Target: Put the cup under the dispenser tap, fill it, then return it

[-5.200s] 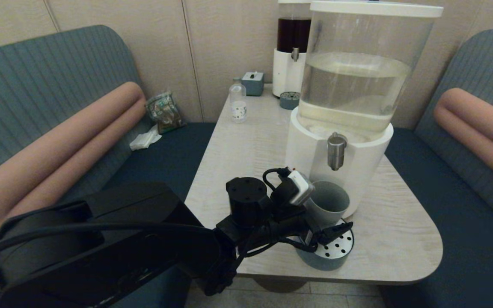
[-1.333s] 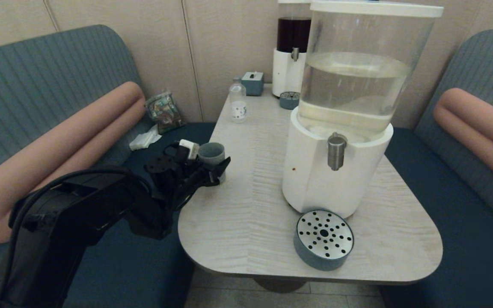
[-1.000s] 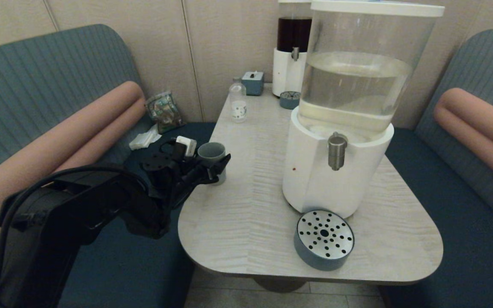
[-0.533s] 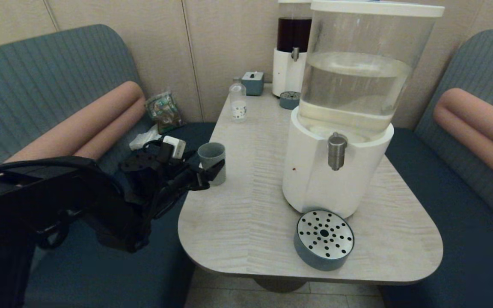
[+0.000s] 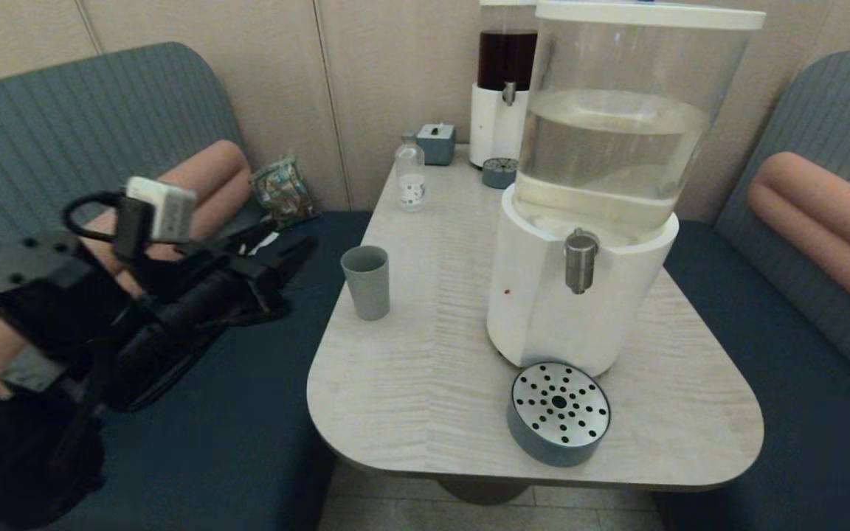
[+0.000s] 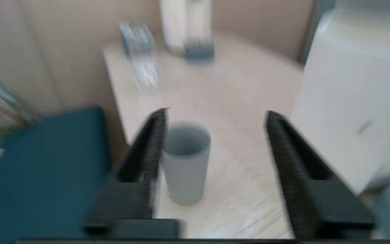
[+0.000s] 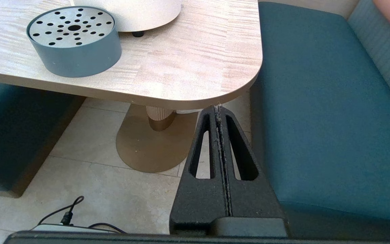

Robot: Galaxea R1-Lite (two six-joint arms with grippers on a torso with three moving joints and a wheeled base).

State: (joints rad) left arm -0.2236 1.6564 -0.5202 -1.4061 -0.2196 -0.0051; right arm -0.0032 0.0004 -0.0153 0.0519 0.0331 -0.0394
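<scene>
The grey-blue cup (image 5: 366, 282) stands upright by the table's left edge, free of any grip; it also shows in the left wrist view as the cup (image 6: 185, 162). My left gripper (image 5: 288, 251) is open and hangs off the table to the cup's left, above the bench seat, a clear gap away. In the left wrist view the left gripper (image 6: 215, 117) has its fingers spread wide with nothing between them. The brushed-metal dispenser tap (image 5: 580, 260) juts from the white base of the large dispenser (image 5: 536, 295). My right gripper (image 7: 218, 108) is shut and parked below the table's near right corner.
A round perforated drip tray (image 5: 558, 413) sits under the tap, also seen as the drip tray (image 7: 74, 40). A small clear bottle (image 5: 410, 177), a small box (image 5: 436, 142) and the dark-liquid dispenser (image 5: 502, 88) stand at the back. Benches flank the table (image 5: 425, 369).
My left gripper carried the cup from under the tap to the table's left edge, let go of it, and has now pulled back left and up off the table.
</scene>
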